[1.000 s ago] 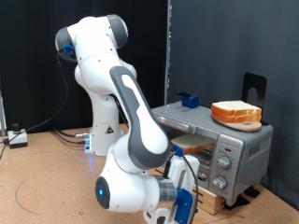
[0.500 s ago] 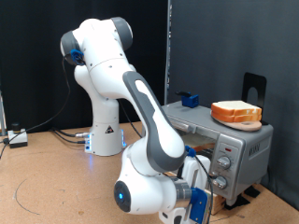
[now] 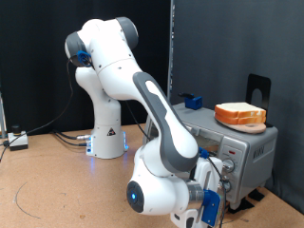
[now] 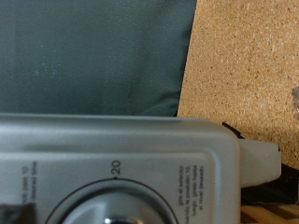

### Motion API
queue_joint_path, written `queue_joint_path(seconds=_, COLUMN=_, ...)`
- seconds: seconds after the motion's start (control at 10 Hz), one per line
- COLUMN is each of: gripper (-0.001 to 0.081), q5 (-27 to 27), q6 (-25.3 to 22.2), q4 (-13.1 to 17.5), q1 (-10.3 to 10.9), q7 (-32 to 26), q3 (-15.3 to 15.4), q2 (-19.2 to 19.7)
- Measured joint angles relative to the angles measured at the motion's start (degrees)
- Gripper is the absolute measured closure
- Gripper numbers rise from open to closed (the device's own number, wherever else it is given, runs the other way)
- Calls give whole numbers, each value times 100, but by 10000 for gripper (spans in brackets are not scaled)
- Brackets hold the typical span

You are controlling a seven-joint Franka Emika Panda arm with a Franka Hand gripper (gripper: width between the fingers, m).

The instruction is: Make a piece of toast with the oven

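My hand at the front of the oven point(image 3: 228, 152), right by its knobs.

In the exterior view my gripper point(image 3: 211, 195) hangs low at about five o'clock, pressed close against the silver oven's control panel, where the round knobs point(image 3: 255, 163) run down its front. My fingers are spread. The pile of bread slices point(image 3: 239, 115) sits on the oven's roof, at one o'clock from my hand. My wrist camera fills with the oven's grey panel and a dial point(image 4: 112, 205) marked 20, cork board point(image 4: 248, 61) beyond.
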Motion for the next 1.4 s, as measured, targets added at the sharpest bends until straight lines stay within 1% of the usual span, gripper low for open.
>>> queue_joint_path(seconds=0.1, gripper=207, q5=1, q6=34, q4=-9, q1=27, q7=0, q3=0, q2=0)
queue_joint_path(seconds=0.2, gripper=207, q5=4, q6=60, q4=-20, q1=50, q7=0, q3=2, q2=1)
queue_joint_path(seconds=0.3, gripper=392, q5=42, q6=64, q4=-22, q1=58, q7=0, q3=23, q2=-1)
queue_joint_path(seconds=0.4, gripper=529, q5=99, q6=62, q4=-20, q1=58, q7=0, q3=59, q2=-8)
queue_joint_path(seconds=0.5, gripper=529, q5=147, q6=62, q4=-20, q1=58, q7=1, q3=95, q2=-23)
queue_joint_path(seconds=0.6, gripper=707, q5=168, q6=62, q4=-21, q1=59, q7=7, q3=108, q2=-38)
queue_joint_path(seconds=1.0, gripper=706, q5=181, q6=65, q4=-24, q1=58, q7=43, q3=108, q2=-37)
queue_joint_path(seconds=1.2, gripper=706, q5=221, q6=70, q4=-35, q1=55, q7=-96, q3=108, q2=-38)
queue_joint_path(seconds=1.3, gripper=706, q5=358, q6=124, q4=-87, q1=32, q7=-409, q3=128, q2=-43)
queue_joint_path(seconds=1.4, gripper=706, q5=651, q6=242, q4=-227, q1=-50, q7=-1057, q3=197, q2=-64)
